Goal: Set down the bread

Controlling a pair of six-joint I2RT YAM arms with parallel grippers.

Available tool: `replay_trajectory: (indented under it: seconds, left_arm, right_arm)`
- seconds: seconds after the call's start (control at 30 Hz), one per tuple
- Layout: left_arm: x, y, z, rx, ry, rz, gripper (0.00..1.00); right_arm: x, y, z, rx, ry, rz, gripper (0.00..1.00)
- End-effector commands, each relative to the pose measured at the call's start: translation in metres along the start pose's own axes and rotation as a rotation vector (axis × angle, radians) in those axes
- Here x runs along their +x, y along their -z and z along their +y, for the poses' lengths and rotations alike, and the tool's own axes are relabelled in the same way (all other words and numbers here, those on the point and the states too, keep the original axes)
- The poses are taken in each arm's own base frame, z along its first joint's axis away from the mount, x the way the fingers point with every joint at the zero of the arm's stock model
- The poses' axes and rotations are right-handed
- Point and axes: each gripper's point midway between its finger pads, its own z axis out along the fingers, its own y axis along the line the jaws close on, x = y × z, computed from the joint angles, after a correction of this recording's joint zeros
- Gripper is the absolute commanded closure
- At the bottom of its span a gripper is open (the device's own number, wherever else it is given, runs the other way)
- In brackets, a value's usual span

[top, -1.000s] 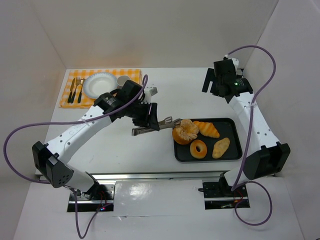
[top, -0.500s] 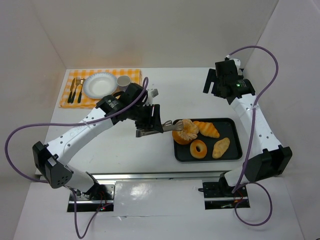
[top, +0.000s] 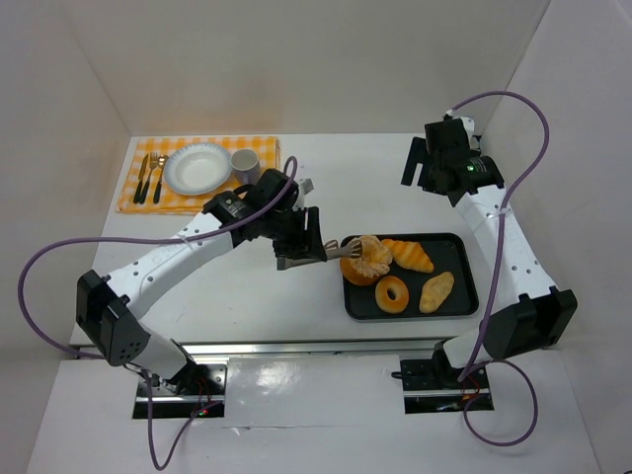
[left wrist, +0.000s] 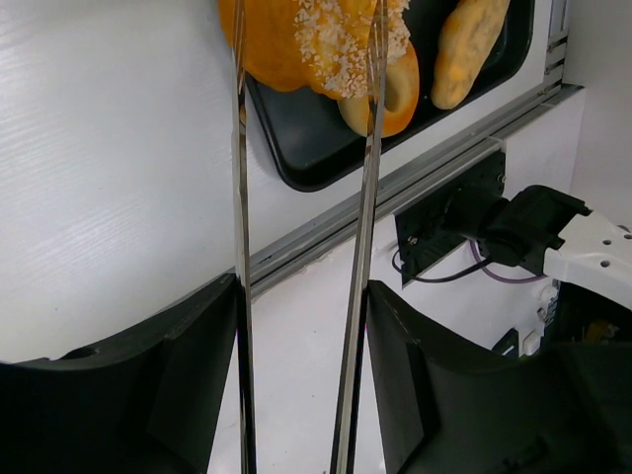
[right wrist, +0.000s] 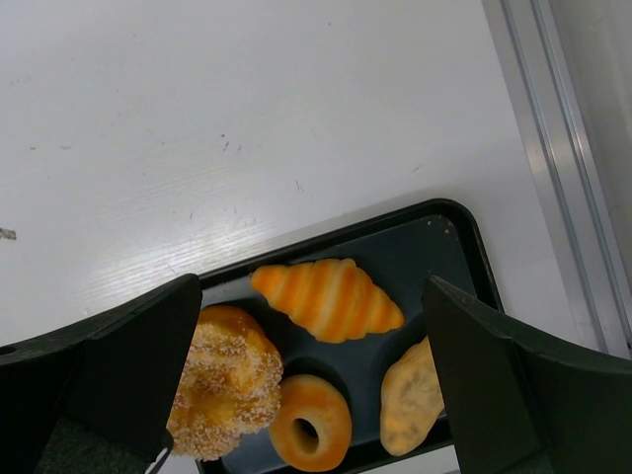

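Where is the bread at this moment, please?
In the top view, the bread sits at the left end of the tray, left of the croissant and donut, with the tongs straddling it.

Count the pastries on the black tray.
4. The bread sits at the tray's left end, flanked by the tongs. The striped croissant is far middle, the ring donut near middle, the oval roll near right. None look hidden.

**Left arm out over the table, right arm raised at far right**

Left arm [top: 168,259] runs diagonally from its base toward table centre, wrist turned to the right. Left gripper [top: 301,240] is clamped on a pair of tongs [left wrist: 367,197]. Right arm [top: 504,237] stretches to the far right side, wrist angled down. Right gripper [top: 417,163] hangs with jaws spread wide, holding nothing.
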Motion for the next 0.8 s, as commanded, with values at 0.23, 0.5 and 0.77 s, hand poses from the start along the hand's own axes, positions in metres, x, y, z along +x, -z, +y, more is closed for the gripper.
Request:
replay_trajectory:
  seconds: [0.23,0.5,0.77]
  left_arm:
    - [-0.008,-0.017,-0.009,0.04,-0.004,0.008,0.35]
    - [-0.01,-0.023,-0.011,0.017,-0.024,0.003,0.4]
    - [-0.026,-0.004,-0.028,0.035,-0.066,-0.034,0.77]
  right_arm:
    - [-0.014,0.02,-0.001,-0.02,-0.001,-0.043,0.0]
    - [-0.008,0.017,-0.002,-0.014,0.006,-0.028,0.0]
    - [-0.01,0.016,-0.001,-0.017,0.002,-0.035,0.0]
